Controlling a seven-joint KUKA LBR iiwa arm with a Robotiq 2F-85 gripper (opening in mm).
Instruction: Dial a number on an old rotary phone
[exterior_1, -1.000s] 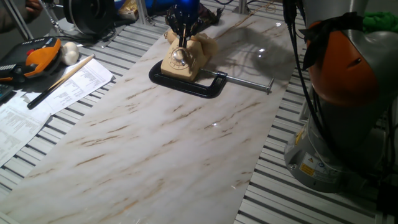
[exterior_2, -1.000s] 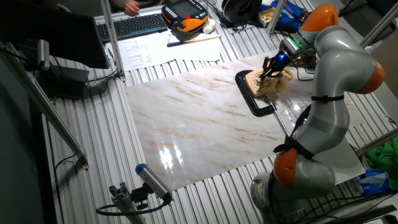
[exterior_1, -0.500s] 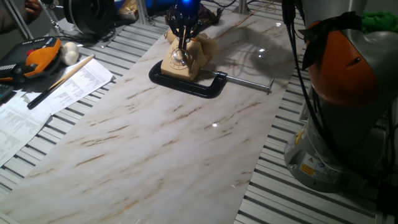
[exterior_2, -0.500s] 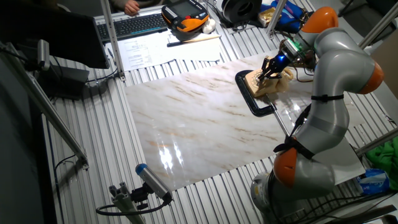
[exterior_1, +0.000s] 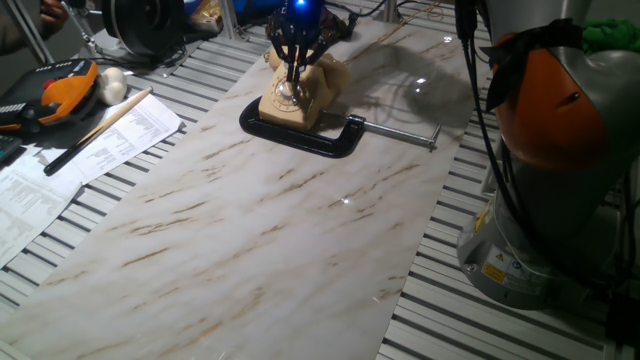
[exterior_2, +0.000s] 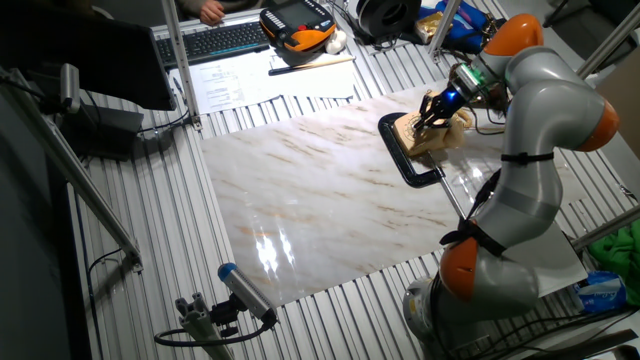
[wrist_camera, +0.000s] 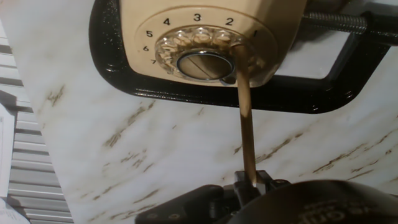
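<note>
The old rotary phone is cream-beige and stands at the far end of the marble board. A black C-clamp holds it in place. My gripper hangs right over the phone and is shut on a thin wooden stick. In the hand view the stick's tip rests in the right side of the silvery finger dial, near the numbers 1 and 2. The handset is partly hidden behind the gripper.
The clamp's silver screw bar sticks out to the right of the phone. Papers, a wooden rod and an orange-black pendant lie to the left. The arm's base stands at the right edge, and a keyboard lies beyond the board.
The gripper and stick have barely moved over the dial. The phone and clamp have stayed put.
</note>
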